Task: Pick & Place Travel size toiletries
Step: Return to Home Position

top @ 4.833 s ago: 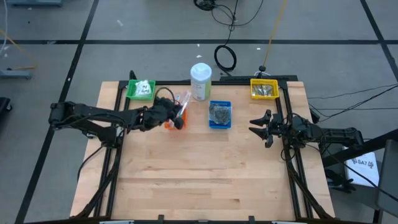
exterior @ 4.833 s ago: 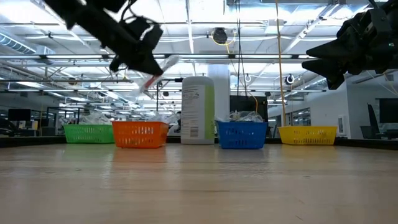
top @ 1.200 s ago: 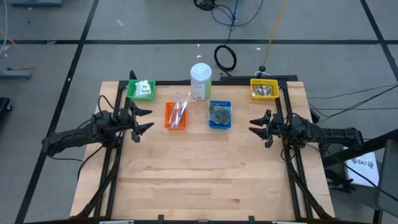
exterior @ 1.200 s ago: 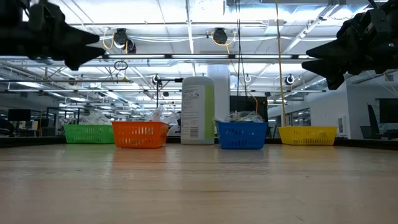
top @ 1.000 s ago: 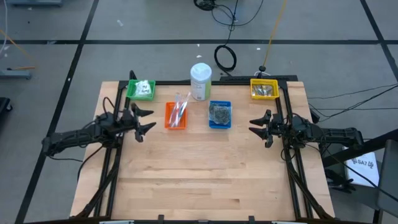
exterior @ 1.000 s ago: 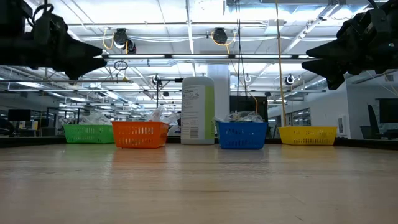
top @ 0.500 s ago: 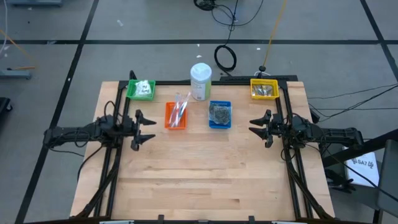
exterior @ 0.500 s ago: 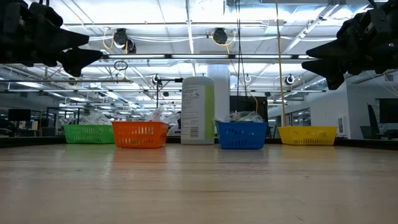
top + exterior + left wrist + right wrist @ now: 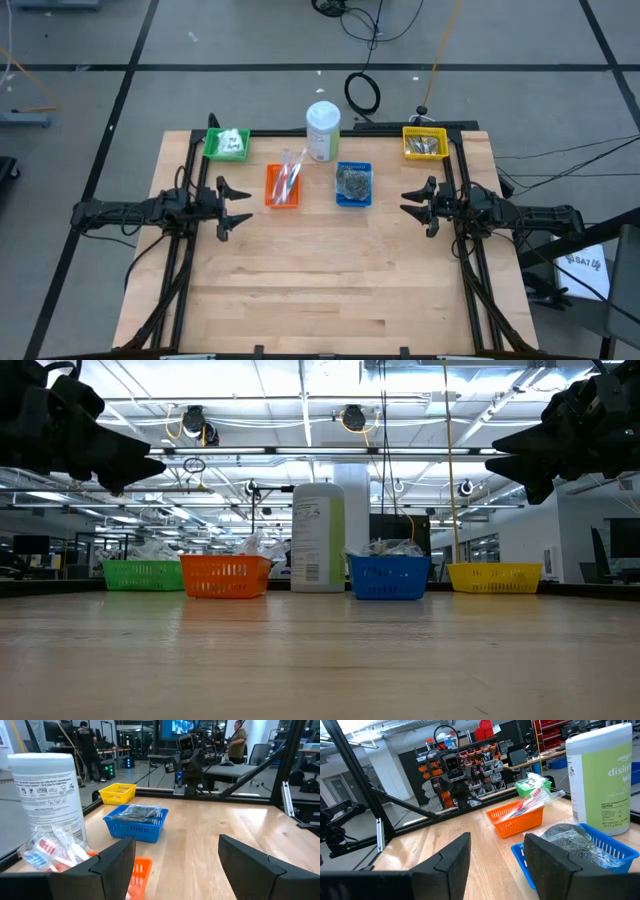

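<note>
Step in hand: we read this as the homing move, with both arms drawn to the bench sides and nothing carried.
Left gripper point(image 9: 240, 207): at the left edge of the bench point(image 9: 330, 280), fingers spread wide and empty, level with the near end of the orange bin point(image 9: 225, 578).
Right gripper point(image 9: 408, 203): at the right edge, fingers spread and empty, facing the left one across the boards.
Toiletries: all sit in bins along the far side. Clear-wrapped toothbrushes point(image 9: 289, 176) poke out of the orange bin, dark grey puffs point(image 9: 353, 181) fill the blue bin point(image 9: 388, 580), a white wad point(image 9: 233, 141) lies in the green bin point(image 9: 142, 575), and silvery sticks point(image 9: 427, 147) lie in the yellow bin point(image 9: 495, 577).
Bottle point(image 9: 323, 131): upright at the far edge between the orange and blue bins, apart from both.
Progress: we spot no loose item on the open boards, so sorting looks done.
Next move: we judge it calls only for settling the left arm into rest to mirror the right, keeping its fingers well off the orange bin's wrappers.
</note>
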### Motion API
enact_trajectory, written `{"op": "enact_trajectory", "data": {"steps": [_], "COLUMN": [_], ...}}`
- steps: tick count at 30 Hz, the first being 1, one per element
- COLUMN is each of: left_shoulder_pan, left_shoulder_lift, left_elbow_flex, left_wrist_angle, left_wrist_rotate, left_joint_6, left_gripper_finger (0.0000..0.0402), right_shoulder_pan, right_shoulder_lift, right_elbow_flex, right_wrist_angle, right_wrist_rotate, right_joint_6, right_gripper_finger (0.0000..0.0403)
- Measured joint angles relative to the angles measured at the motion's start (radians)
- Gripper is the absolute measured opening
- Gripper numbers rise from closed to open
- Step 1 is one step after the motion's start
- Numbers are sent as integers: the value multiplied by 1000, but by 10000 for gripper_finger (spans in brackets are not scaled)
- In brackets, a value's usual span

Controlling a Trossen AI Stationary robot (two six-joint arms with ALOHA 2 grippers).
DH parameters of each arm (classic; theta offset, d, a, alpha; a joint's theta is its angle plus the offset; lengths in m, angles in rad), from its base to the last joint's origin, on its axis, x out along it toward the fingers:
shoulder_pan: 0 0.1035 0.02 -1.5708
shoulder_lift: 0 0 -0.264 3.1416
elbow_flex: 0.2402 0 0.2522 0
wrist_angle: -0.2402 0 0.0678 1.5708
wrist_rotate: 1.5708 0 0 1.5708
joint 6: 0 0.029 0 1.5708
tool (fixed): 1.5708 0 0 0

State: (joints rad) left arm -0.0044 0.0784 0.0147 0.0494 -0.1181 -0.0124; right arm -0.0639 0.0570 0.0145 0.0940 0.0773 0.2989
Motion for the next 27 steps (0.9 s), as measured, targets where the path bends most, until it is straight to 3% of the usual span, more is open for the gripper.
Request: {"op": "enact_trajectory", "data": {"steps": [15, 21, 27], "left_shoulder_pan": [50, 50, 50], "left_shoulder_lift": [0, 0, 0], "left_elbow_flex": [2, 2, 2], "left_wrist_angle": [-14, 4, 5], "left_wrist_rotate": [13, -5, -5], "left_joint_6": [10, 207, 203], "left_gripper_finger": [280, 280, 280], "right_shoulder_pan": [0, 0, 0], "right_shoulder_lift": [0, 0, 0], "right_elbow_flex": [0, 0, 0], "right_wrist_angle": [0, 0, 0], "right_wrist_rotate": [0, 0, 0], "right_joint_6": [0, 0, 0], "right_gripper_finger": [172, 175, 172]}}
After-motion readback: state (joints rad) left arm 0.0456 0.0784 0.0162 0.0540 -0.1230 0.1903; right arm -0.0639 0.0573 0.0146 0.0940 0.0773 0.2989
